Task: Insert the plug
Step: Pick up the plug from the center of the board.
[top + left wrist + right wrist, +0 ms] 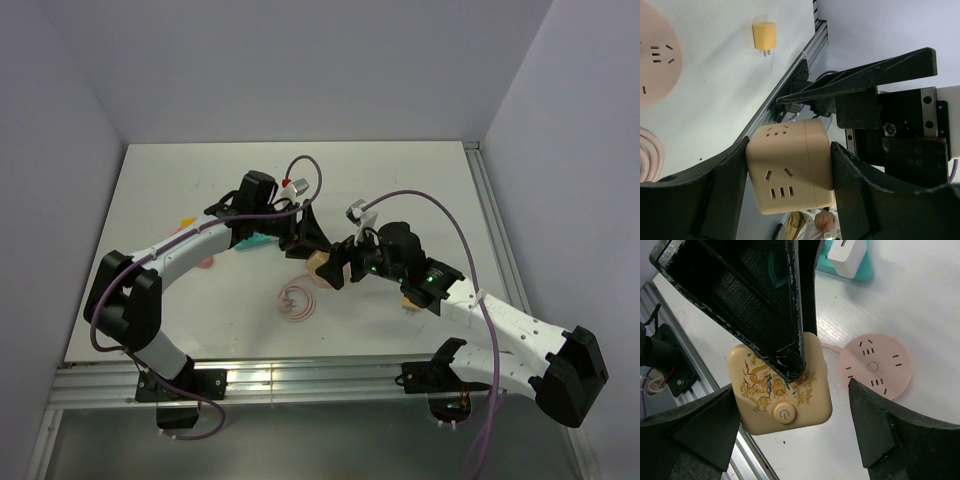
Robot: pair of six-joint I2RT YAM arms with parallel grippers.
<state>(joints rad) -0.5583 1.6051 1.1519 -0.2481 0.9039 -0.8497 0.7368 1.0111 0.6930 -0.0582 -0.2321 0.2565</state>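
A beige cube socket (790, 170) with slot holes is clamped between my left gripper's (789, 150) two black fingers, held above the table. In the top view the cube (320, 268) sits at mid table under the left gripper (305, 243). In the right wrist view its face (782, 400) shows a gold dragon print and a round power button. My right gripper (792, 405) is open, its fingers on either side of the cube, with a gap on the right. A yellow plug (764, 36) lies on the table, partly hidden under the right arm in the top view (410, 298).
A pink round socket strip (875, 365) lies flat near the cube, also in the left wrist view (655, 60), with its coiled pink cable (297, 300). A white adapter on a teal base (847, 255) stands behind. The table's metal rail (300, 375) runs along the near edge.
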